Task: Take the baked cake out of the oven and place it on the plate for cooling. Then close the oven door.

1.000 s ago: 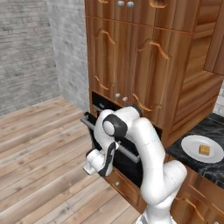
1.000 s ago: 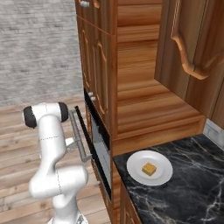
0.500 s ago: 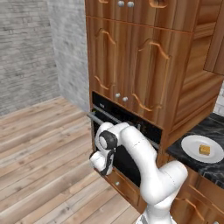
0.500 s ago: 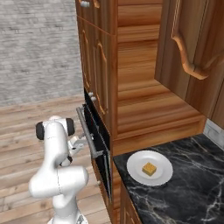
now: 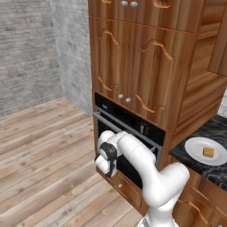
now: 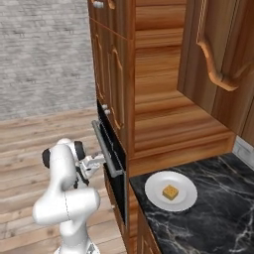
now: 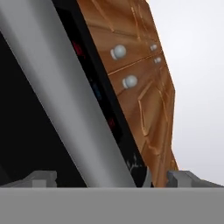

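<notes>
So the cake (image 6: 170, 192) is sitting on the plate (image 6: 154, 196), roughly in the middle, and the plate is on the black marble counter (image 6: 218, 213) to the right of the oven (image 5: 133, 128). From the left base view you get the same thing: small orange block (image 5: 208, 152) on the white plate (image 5: 195, 148), well apart from the arm.

The door (image 6: 113, 158) is nearly up against the oven face, just tilted out a little at the top, with the silver handle (image 6: 105, 149) running across it. The gripper (image 6: 97, 161) is right at that handle. In the hand view the handle (image 7: 65, 100) is a fat grey bar running diagonally between the two fingertips (image 7: 41, 178), so the jaws stand wide apart with the bar in the gap. I can't tell if either finger is actually touching it.

Around it: brown cabinet doors (image 5: 133, 75) with small round silver knobs (image 7: 118, 52) right above the control strip (image 5: 128, 122), and the same knobs show up close in the hand view beside the black strip. There's a wooden drawer (image 5: 122, 186) under the oven. The flat wooden side of the tall oven cabinet rises beside the counter, and the floor (image 5: 40, 168) is wood planks with a grey brick wall (image 5: 26, 53) behind. The arm's elbow and forearm cover a good part of the door glass in the left base view.
</notes>
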### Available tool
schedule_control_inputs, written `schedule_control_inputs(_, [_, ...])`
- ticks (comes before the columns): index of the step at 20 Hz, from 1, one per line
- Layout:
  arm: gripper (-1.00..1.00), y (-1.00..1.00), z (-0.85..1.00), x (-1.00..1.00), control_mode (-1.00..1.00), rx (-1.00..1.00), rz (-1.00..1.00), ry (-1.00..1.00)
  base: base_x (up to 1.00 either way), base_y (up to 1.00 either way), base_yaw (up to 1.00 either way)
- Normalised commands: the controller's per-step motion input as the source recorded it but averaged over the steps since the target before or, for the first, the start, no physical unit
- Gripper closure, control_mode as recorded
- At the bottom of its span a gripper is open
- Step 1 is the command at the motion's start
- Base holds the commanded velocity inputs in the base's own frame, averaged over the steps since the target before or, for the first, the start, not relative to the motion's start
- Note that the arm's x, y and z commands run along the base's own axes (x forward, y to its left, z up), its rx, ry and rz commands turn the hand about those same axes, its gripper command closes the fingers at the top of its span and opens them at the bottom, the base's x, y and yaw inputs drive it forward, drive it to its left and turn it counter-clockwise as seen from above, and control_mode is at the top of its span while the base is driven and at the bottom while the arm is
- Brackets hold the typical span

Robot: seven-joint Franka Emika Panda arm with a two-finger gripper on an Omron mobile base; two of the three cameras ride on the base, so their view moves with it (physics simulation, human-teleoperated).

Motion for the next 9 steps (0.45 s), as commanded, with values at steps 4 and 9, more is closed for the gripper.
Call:
schedule_control_inputs(4, [-1.0, -0.54, 0.0, 0.63, -1.0, -0.15, -0.2, 0.0, 0.0, 0.0, 0.0])
schedule_control_inputs(9, [-1.0, -0.41, 0.03, 0.35, -1.0, -0.04, -0.1, 0.0, 0.0, 0.0, 0.0])
